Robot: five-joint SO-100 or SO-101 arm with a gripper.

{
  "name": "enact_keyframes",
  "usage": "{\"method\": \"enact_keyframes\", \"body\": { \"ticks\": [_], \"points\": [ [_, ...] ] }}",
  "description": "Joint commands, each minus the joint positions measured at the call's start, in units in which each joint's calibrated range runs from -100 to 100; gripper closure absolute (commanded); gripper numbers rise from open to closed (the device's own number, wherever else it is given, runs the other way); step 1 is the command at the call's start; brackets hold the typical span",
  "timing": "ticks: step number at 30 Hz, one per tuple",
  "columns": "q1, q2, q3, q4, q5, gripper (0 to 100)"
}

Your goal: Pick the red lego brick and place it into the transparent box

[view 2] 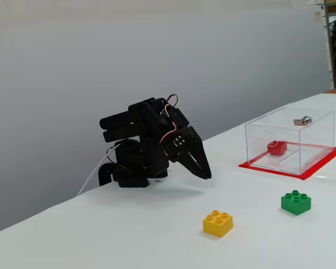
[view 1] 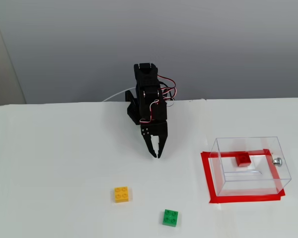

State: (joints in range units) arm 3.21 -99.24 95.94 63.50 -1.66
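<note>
Clear plastic box (view 1: 248, 168) — seemingly glossy

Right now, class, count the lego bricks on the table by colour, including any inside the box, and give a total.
Red: 1, the red lego brick inside the transparent box
Yellow: 1, the yellow brick on the open table
Green: 1, the green brick on the open table
Total: 3 bricks

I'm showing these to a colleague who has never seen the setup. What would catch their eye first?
Probably the black robot arm folded low at the table's far edge, its gripper pointing down with fingers together, holding nothing. Next, the clear plastic box on a red tape rectangle at right, with the small red lego brick inside.
</note>
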Motion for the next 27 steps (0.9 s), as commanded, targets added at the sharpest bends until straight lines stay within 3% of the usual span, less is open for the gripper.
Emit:
{"method": "enact_keyframes", "body": {
  "ticks": [1, 7, 27],
  "points": [
    [-0.1, -0.7, -1.5, 4.4, 0.2, 99],
    [-0.1, -0.7, -3.6, 10.8, 2.5, 99],
    [0.2, -0.5, -3.6, 10.8, 2.2, 98]
  ]
}}
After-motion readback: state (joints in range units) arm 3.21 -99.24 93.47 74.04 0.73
